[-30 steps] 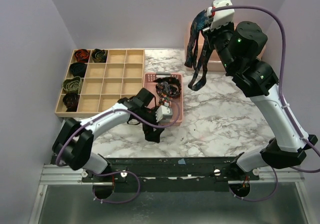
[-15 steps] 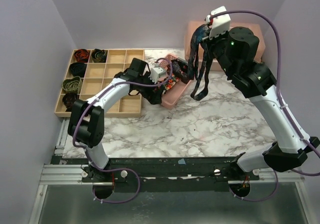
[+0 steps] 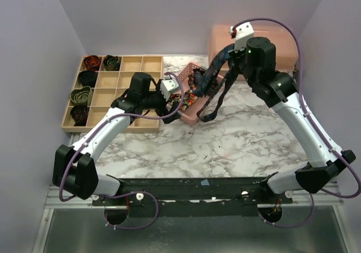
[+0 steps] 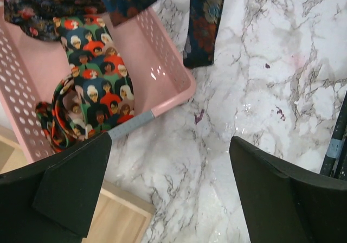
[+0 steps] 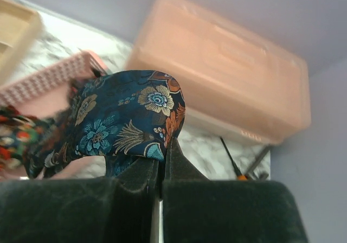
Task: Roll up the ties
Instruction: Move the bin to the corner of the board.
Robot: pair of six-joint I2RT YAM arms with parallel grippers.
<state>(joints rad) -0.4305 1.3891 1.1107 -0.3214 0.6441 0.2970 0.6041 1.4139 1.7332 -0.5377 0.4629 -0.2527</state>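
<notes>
Five coiled ties (image 3: 82, 95) sit in the leftmost compartments of the wooden tray (image 3: 131, 65) at the far left of the surface (image 3: 237, 145). One is red and black, two are olive, one is black and one is dark red, each a tight spiral in its own cell.

Just right of the tray, the left fingers (image 4: 76, 183) hang spread wide apart over bare marble at the near corner of the pink mesh basket (image 4: 168, 64), gripping nothing. The basket sits askew just beside the tray. Inside it lies a loose tie (image 4: 92, 85) printed with little faces in red, green and orange on a dark ground, partly folded over itself in a slack loop. More dark patterned fabric is bunched at the basket's far end.

Further right, the floral tie (image 5: 130, 118) is held above the surface by the right fingers (image 5: 142, 173), which are pressed together on a fold of it. Its navy cloth carries teal, cream and orange flowers. From the pinch it droops in long narrow strands toward the basket, and one end hangs over the marble just beside the basket's rim. Behind the right arm stands a peach lidded box (image 3: 282, 41).
</notes>
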